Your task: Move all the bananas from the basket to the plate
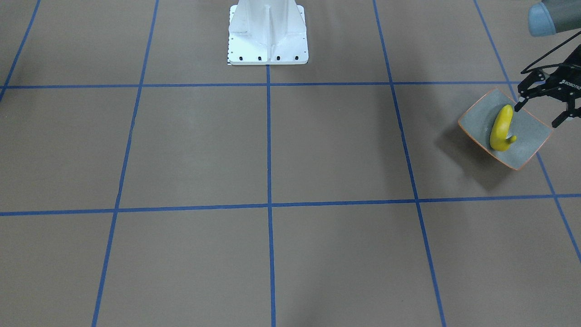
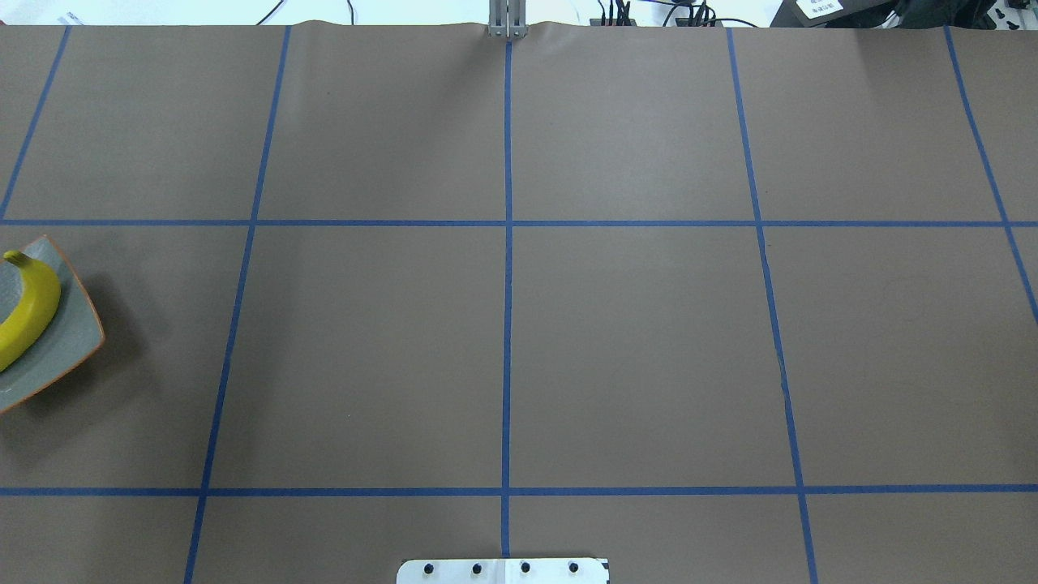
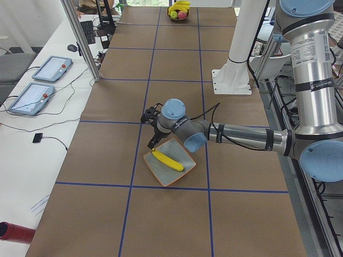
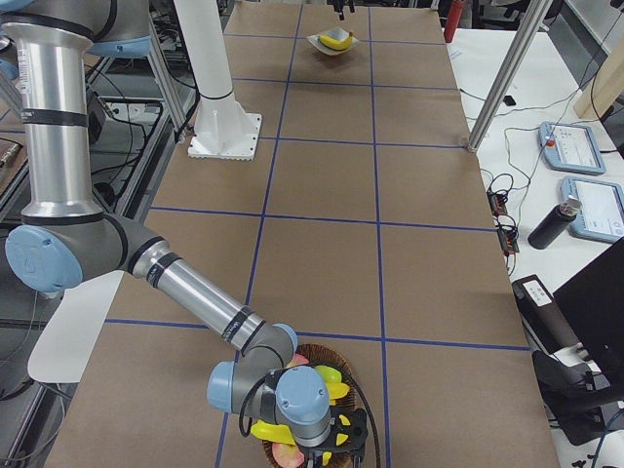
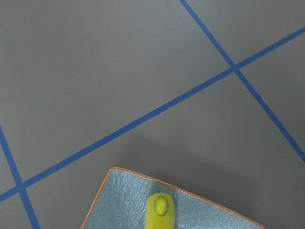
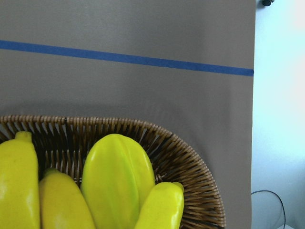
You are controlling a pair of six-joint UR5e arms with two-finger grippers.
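— What is on the plate?
— I see one banana [image 1: 501,129] lying in the grey plate [image 1: 529,143], which sits toward the left end of the desk [image 1: 272,145]. Its stem curls toward the operators' side.
— And the left hand?
— My left hand [image 1: 539,113] hangs over the plate's corner on the operators' side, jaws spread wide and holding nothing. One fingertip [image 1: 518,106] is near the banana's stem end. It does not touch.
— The right one?
— My right hand [image 4: 336,437] is low over the basket [image 6: 190,157], at the desk's right end and close to the end edge. Only the side camera shows it, and its jaws are open.
— What does its wrist camera give you?
— The basket's woven rim, and inside it yellow bananas [image 6: 19,186] packed against a ridged yellow-green fruit [image 6: 119,174].
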